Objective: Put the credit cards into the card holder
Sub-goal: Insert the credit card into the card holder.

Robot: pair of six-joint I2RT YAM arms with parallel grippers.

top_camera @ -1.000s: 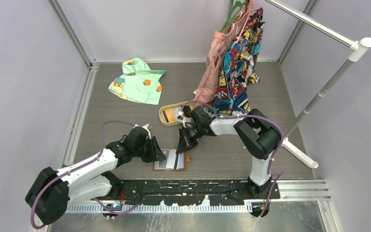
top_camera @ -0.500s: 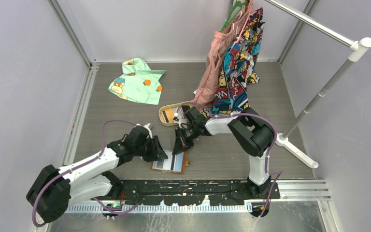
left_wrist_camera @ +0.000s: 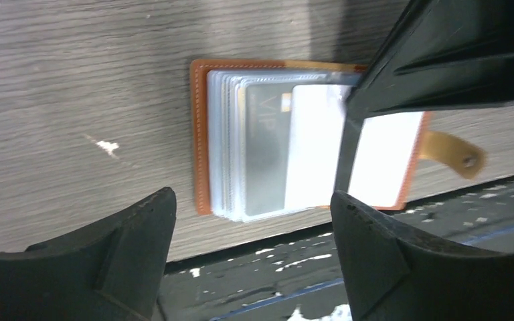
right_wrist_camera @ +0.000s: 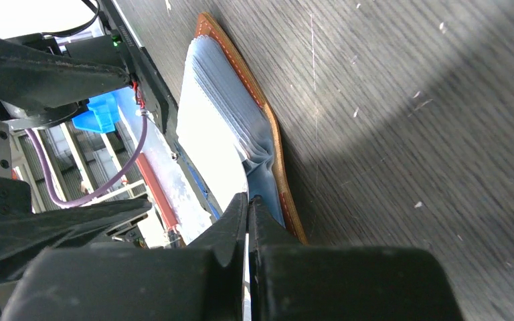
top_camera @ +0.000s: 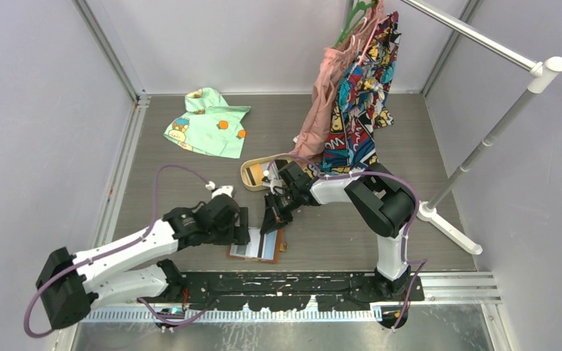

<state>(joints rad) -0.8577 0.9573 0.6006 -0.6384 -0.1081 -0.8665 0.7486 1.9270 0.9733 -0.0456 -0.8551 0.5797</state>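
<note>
We see the left gripper (left_wrist_camera: 252,200) with jaws spread wide and empty, over the grey wood-grain table (left_wrist_camera: 73,80). Just right of it lies the brown leather folding card holder (left_wrist_camera: 199,147), open flat, with a grey plastic card (left_wrist_camera: 264,154) and a white plastic card (left_wrist_camera: 311,144) among its clear sleeves. Right gripper (right_wrist_camera: 247,204) – jaws pressed together, tips on the sleeves – we can't tell if a card is pinched.

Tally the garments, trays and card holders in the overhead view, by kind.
Garments: 3 (green shirt lying flat, pink garment and comic-print garment hanging)
Oval tray: 1
Card holder: 1, lying open
Total: 5
</note>
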